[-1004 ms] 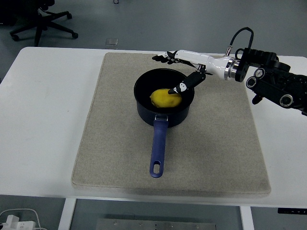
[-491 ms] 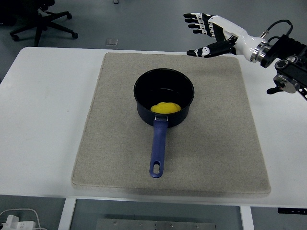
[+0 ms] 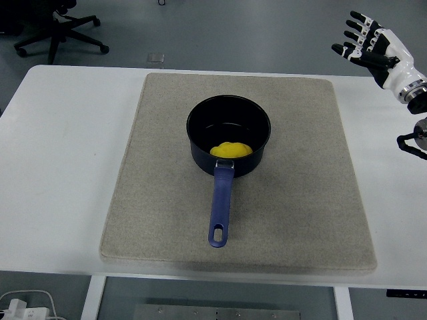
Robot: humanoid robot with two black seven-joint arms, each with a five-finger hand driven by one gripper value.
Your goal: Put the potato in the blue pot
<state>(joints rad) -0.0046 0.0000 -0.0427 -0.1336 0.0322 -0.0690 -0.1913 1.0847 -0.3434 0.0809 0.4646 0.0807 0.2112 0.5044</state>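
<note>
A yellow potato (image 3: 231, 150) lies inside the dark blue pot (image 3: 228, 127), against its near wall. The pot stands in the middle of a beige mat (image 3: 300, 200), its blue handle (image 3: 220, 207) pointing toward the table's near edge. My right hand (image 3: 365, 41) is raised at the far right, well above and to the right of the pot, fingers spread and holding nothing. The left arm does not show.
The mat lies on a white table (image 3: 60, 153). An office chair (image 3: 60, 27) stands on the floor beyond the table's far left corner. Cables and a plug (image 3: 20, 307) lie below the near left edge.
My right hand left the potato in the pot, then drew back up and to the right, from over the pot's rim to the picture's far right edge. The potato settled against the near wall.
</note>
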